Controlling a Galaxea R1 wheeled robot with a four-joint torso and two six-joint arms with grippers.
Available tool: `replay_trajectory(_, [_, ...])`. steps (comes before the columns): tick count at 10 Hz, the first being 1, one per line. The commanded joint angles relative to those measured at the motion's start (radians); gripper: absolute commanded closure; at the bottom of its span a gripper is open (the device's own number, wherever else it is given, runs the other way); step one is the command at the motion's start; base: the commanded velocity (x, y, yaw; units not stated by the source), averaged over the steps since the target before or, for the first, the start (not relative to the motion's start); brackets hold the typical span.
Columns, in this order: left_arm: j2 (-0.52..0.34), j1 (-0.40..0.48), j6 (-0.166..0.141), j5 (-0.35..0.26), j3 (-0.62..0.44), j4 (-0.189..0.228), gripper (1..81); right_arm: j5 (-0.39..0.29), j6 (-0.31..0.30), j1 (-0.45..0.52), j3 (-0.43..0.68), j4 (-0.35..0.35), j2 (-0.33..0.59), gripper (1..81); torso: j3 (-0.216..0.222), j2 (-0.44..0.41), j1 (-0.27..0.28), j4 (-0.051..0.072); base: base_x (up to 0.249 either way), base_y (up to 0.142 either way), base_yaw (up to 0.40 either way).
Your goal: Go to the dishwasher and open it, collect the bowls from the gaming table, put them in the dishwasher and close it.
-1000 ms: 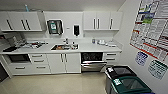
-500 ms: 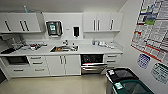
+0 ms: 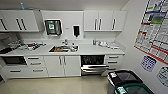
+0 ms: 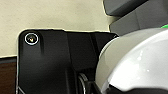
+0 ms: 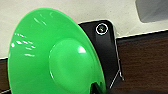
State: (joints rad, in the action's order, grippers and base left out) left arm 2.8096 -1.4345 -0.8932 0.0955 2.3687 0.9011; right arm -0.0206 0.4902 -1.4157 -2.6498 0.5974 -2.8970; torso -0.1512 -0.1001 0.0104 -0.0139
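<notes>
Kitchenette counter (image 3: 100, 51) | dishwasher (image 3: 92, 65) open, dark inside | green bowl (image 5: 57, 57), white bowl (image 4: 135, 62) | tool states unclear

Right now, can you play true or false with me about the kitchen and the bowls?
1. The dishwasher is shut. False: its door hangs open below a dark inside.
2. A green bowl shows big in the right wrist view. True.
3. The bowl in the left wrist view is orange. False: that white bowl is pale, with a bit of green at its edge.
4. The sink sits in the counter left of the dishwasher. True.
5. The bins stand by the left wall. False: they are at the right, under the posters.
</notes>
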Motion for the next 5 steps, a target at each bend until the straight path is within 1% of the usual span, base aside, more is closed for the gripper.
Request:
replay_trajectory(1, [-0.021, 0.039, 0.017, -0.014, -0.014, 0.012, 81.1, -0.09, 0.005, 0.039, 0.013, -0.002, -0.001, 81.1, 0.0, 0.0, 0.0, 0.0, 0.131, 0.0, 0.0])
replay_trajectory(5, [-0.021, 0.038, 0.017, -0.014, -0.014, 0.01, 81.1, -0.09, 0.005, 0.039, 0.013, -0.002, -0.001, 81.1, 0.0, 0.0, 0.0, 0.0, 0.126, 0.0, 0.0])
